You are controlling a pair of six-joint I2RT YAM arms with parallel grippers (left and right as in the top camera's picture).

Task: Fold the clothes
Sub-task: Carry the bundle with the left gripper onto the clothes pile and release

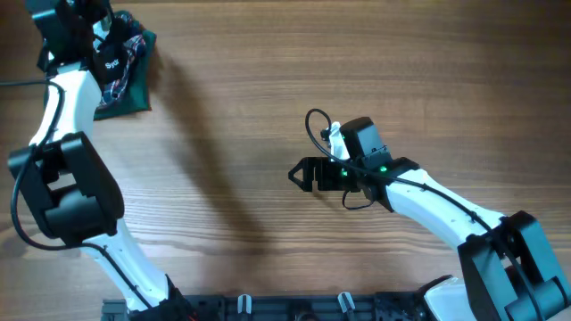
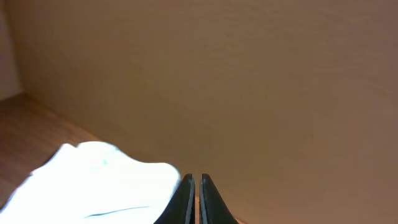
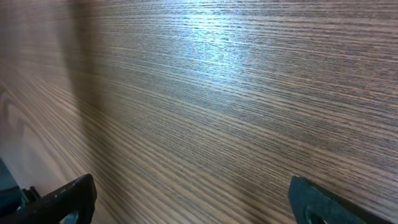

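Clothes (image 2: 93, 186) sit far left, just beside my left gripper (image 2: 194, 198), which is clenched with nothing seen in it; right gripper (image 1: 299, 175) hangs released, centre right; I judge the fabric thin, limp, light; best pinched at a corner edge.

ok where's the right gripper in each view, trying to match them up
overhead: the right gripper is mid-table, pointing left, jaws open over bare wood.
left wrist: not in it.
right wrist: only its fingers show, one in each bottom corner, wide apart.
shared landmark: the wood-grain table, which fills the right wrist view and shows as a strip at the left edge of the left wrist view.
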